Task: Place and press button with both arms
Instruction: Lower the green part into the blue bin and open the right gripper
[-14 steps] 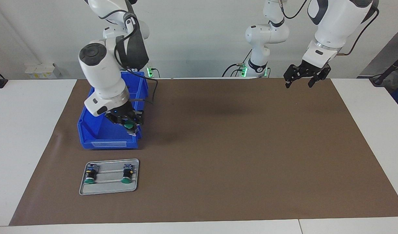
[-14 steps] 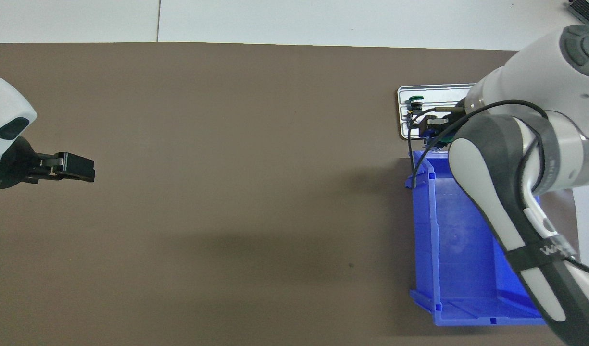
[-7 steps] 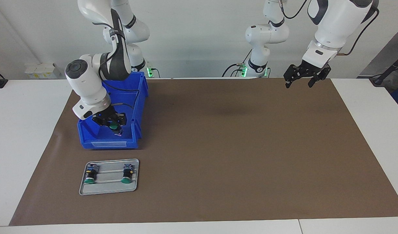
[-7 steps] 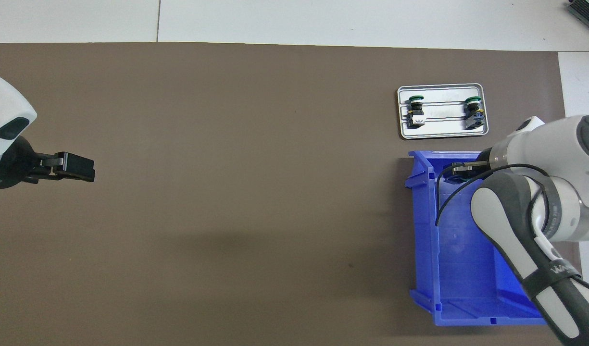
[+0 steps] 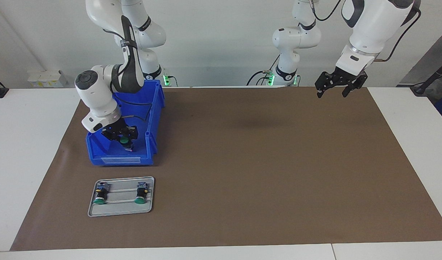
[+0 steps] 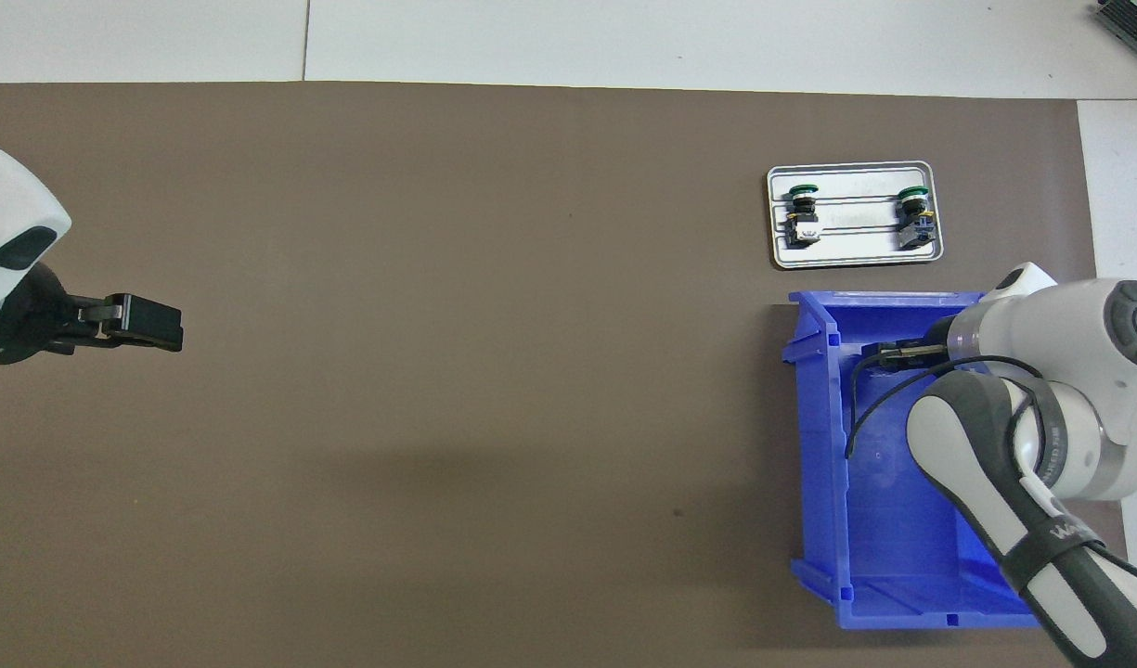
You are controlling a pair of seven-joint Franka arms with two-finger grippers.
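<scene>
Button (image 5: 124, 140) in our right gripper (image 5: 123, 139), fingers clamped on it, hangs inside the blue bin (image 5: 109, 158) at its end farther from us. Beside that end sits the tray (image 5: 121, 211) with two more buttons (image 5: 99, 193). Our left gripper (image 5: 334, 87) waits with fingers apart over the mat (image 5: 264, 162).

1. Three green-capped buttons: one (image 5: 124, 140) in the blue bin, two (image 5: 99, 195) (image 5: 141, 194) on the tray.
2. One blue bin (image 5: 117, 159).
3. One grey tray (image 5: 120, 208).
4. One brown mat (image 5: 260, 162).
5. Two arms, each with one gripper (image 5: 124, 141) (image 5: 332, 88).
</scene>
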